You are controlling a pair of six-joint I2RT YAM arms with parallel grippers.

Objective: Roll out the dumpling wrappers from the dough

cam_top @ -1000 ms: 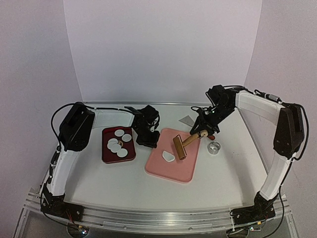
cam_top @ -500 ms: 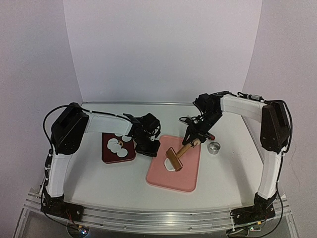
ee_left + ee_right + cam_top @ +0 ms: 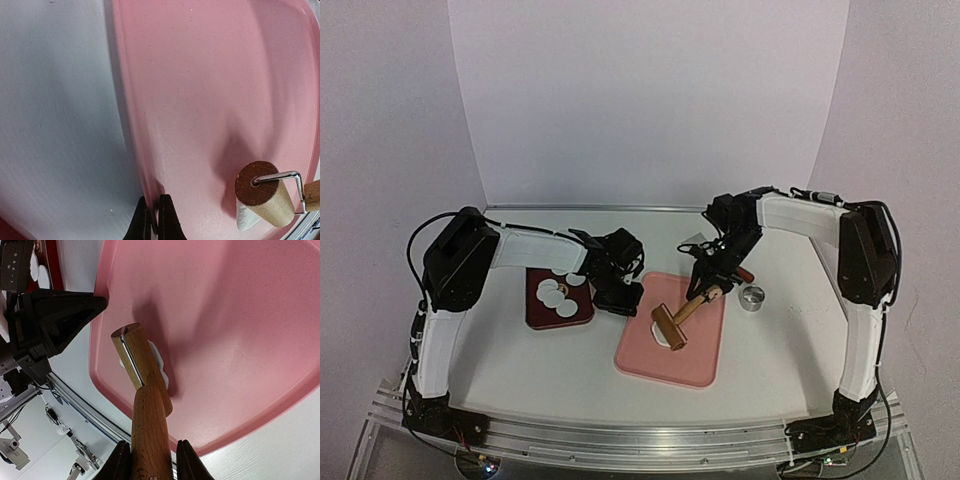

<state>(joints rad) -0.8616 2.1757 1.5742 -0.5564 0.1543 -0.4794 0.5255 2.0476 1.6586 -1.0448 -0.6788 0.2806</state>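
Note:
A small white piece of dough (image 3: 662, 339) lies on the pink board (image 3: 690, 355), mostly under the head of a wooden roller (image 3: 667, 325). My right gripper (image 3: 707, 283) is shut on the roller's wooden handle (image 3: 148, 425); the dough (image 3: 161, 363) peeks out beside the roller head (image 3: 135, 357). My left gripper (image 3: 621, 297) is shut on the board's left rim (image 3: 131, 150), its fingertips (image 3: 167, 220) pinching the edge. The roller's end (image 3: 257, 183) rests over the dough (image 3: 244, 218). Several round white dumpling wrappers (image 3: 556, 291) lie in a dark red tray (image 3: 535, 318).
A small metal ring cutter (image 3: 752, 298) stands on the table right of the board. A flat grey scraper (image 3: 694, 240) lies behind the board. The red tray sits just left of my left gripper.
My right gripper has drawn the roller toward the near left of the board, onto the dough. My left gripper has come down onto the board's left rim.

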